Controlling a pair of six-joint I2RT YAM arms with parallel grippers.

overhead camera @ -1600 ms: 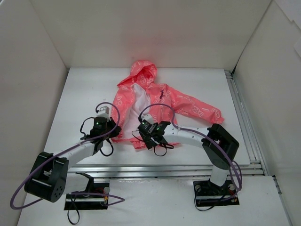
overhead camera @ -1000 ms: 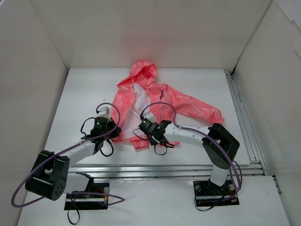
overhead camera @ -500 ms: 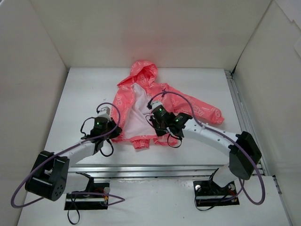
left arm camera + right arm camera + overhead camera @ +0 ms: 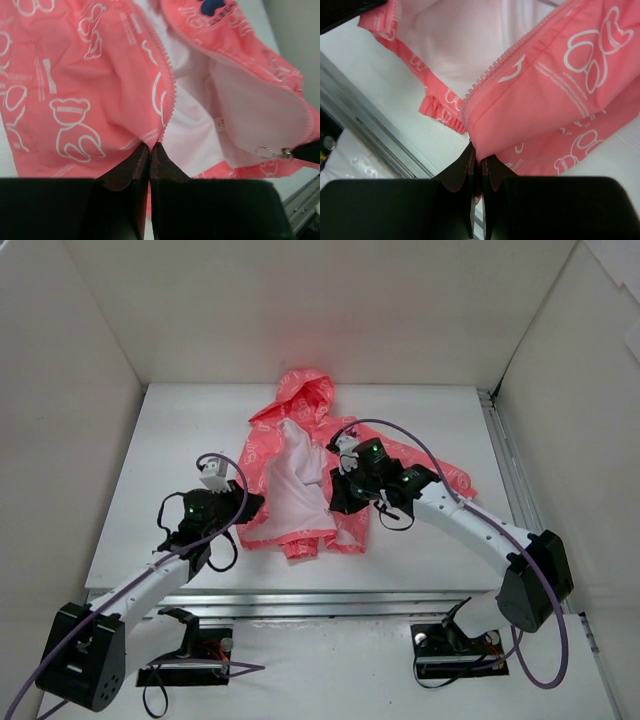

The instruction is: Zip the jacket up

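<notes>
A white table (image 4: 170, 450) fills the walled enclosure, and the jacket (image 4: 300, 400) is spread on it near the middle, hood pointed away from the arm bases and hem towards them. The front is seen wide open: the white lining (image 4: 290, 485) is exposed between the two pink panels, so no length of the zip has been closed.

Each panel is taken up at its front edge. The left gripper (image 4: 150, 146) is clenched on the lower end of the left panel, just where the line of zipper teeth (image 4: 167, 75) runs down to the fingertips. The right gripper (image 4: 476, 151) is pinched tight on the edge of the right panel beside its own row of teeth, and that panel appears lifted and folded over itself.

The two edges are kept well apart, with lining between them. A small metal zip pull (image 4: 265, 152) can be made out in the left wrist view, hanging at the far panel's lower edge – whether it is gripped cannot be told.

The task is judged barely begun: the bottom ends are yet to be brought together, engaged, and the slider drawn up – all of it left to do.
</notes>
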